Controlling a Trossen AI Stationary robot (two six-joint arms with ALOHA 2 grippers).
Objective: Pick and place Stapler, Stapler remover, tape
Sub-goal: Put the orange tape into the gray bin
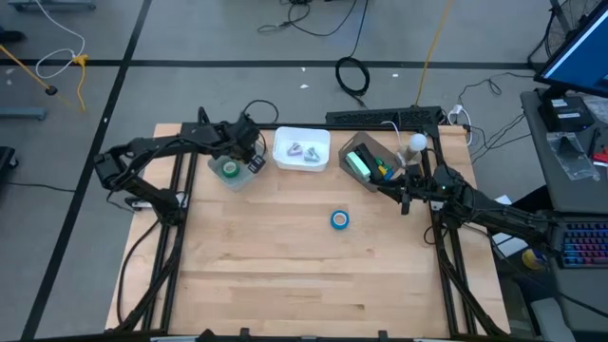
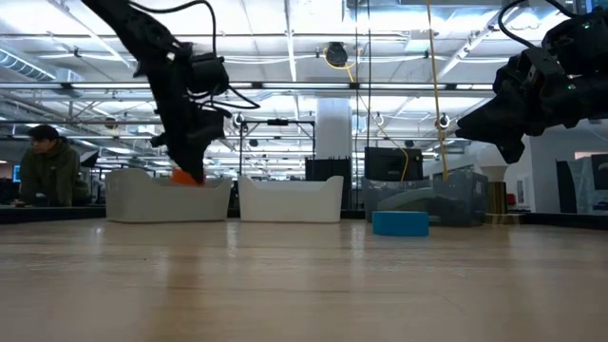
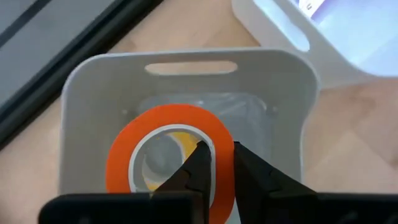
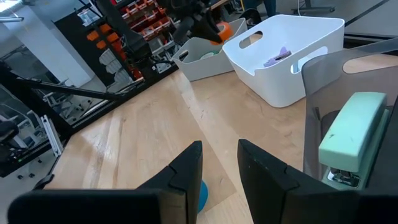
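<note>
My left gripper (image 3: pixel 217 147) is shut on a red-orange tape roll (image 3: pixel 161 115), over the pale bin (image 3: pixel 186 59) at the table's far left. In the low view the roll (image 2: pixel 185 176) shows at the bin's rim (image 2: pixel 142 180). A green roll (image 1: pixel 230 169) lies in that bin, and something yellow (image 3: pixel 180 138) shows through the held ring. A blue roll (image 1: pixel 339 219) lies flat on the table. The green stapler (image 4: pixel 351 134) sits in a clear bin (image 1: pixel 353 144). Purple pieces (image 4: pixel 277 57) lie in the white middle bin (image 1: pixel 302 150). My right gripper (image 4: pixel 219 146) hangs open near the clear bin. My left gripper pinches the red-orange roll's ring wall (image 3: pixel 221 171), one finger inside the hole and one outside. The fingers slant down from above. The roll hangs at the fingertips over the bin's inside; whether it touches anything in the bin I cannot tell.
The three bins stand in a row along the table's far edge. The blue roll (image 4: pixel 200 193) lies to the left of my right gripper's fingers. The near half of the wooden table (image 1: pixel 285 275) is bare. A person (image 2: pixel 46 166) sits beyond the table's far side.
</note>
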